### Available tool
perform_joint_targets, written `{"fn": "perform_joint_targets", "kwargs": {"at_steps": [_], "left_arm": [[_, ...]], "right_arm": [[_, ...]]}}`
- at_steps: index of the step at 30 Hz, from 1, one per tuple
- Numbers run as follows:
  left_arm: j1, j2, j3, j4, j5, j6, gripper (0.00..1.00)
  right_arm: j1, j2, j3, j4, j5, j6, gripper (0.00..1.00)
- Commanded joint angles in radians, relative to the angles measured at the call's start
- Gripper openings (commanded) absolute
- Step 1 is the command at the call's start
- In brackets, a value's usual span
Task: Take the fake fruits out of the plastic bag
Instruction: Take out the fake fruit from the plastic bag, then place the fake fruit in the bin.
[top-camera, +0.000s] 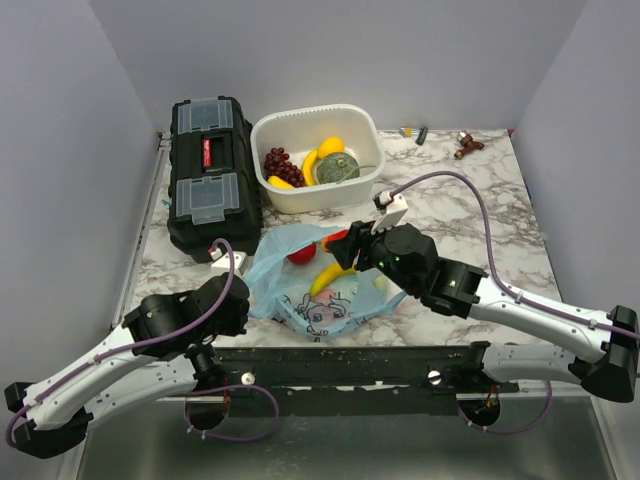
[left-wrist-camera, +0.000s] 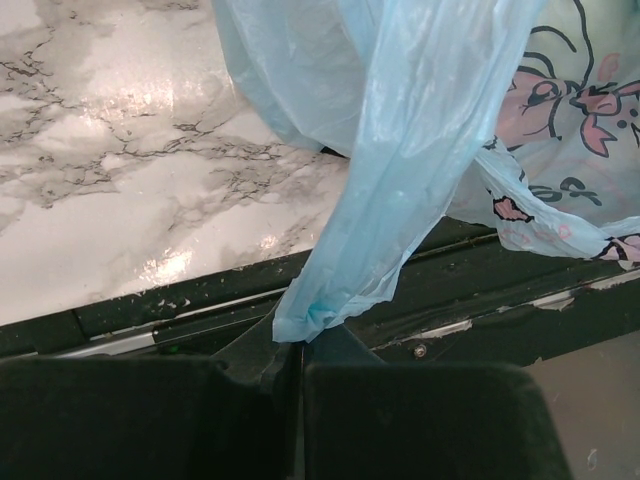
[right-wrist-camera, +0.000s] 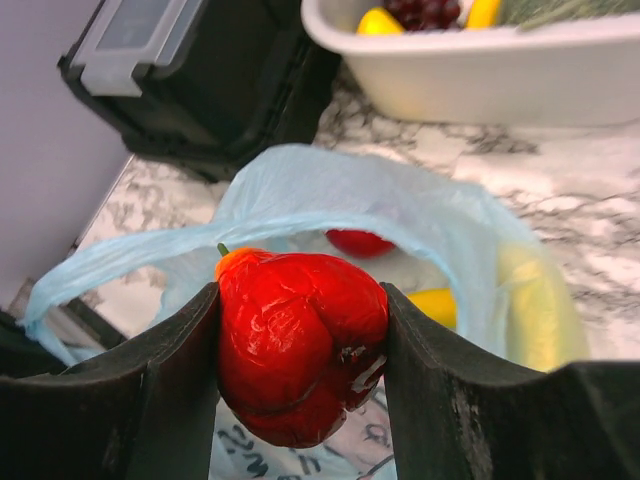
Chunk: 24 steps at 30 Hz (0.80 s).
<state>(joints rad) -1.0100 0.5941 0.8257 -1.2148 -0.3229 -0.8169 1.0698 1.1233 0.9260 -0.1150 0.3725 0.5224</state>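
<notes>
Red piece (right-wrist-camera: 300, 340) sideways in right gripper (right-wrist-camera: 302, 360), stem to the left, over plastic bag (right-wrist-camera: 350, 190)

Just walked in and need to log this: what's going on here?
The left gripper pinches a stretched strip of the blue bag. The right gripper holds a red fruit at the bag's mouth. Another red piece and a banana lie inside it; grapes and a melon sit in the white tub.
</notes>
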Motion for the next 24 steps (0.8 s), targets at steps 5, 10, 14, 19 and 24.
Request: {"fn": "perform_joint_targets", "kwargs": {"at_steps": [5,10,14,19,24], "left_arm": [[0.000,-0.010,-0.002,-0.015,-0.011,-0.001,0.00],[0.001,-0.013,0.000,-0.017,-0.016,-0.007,0.00],[0.001,-0.018,-0.001,-0.016,-0.016,-0.005,0.00],[0.001,-0.022,-0.002,-0.015,-0.015,-0.005,0.00],[0.001,-0.037,-0.003,-0.013,-0.015,-0.004,0.00]], "right_arm": [[-0.006,0.030,0.069,0.076,0.308,-0.166,0.04],[-0.044,0.183,0.182,0.119,0.357,-0.245,0.04],[-0.100,0.316,0.276,0.188,0.327,-0.288,0.04],[-0.196,0.487,0.410,0.215,0.227,-0.285,0.05],[-0.271,0.678,0.570,0.222,0.148,-0.294,0.04]]}}
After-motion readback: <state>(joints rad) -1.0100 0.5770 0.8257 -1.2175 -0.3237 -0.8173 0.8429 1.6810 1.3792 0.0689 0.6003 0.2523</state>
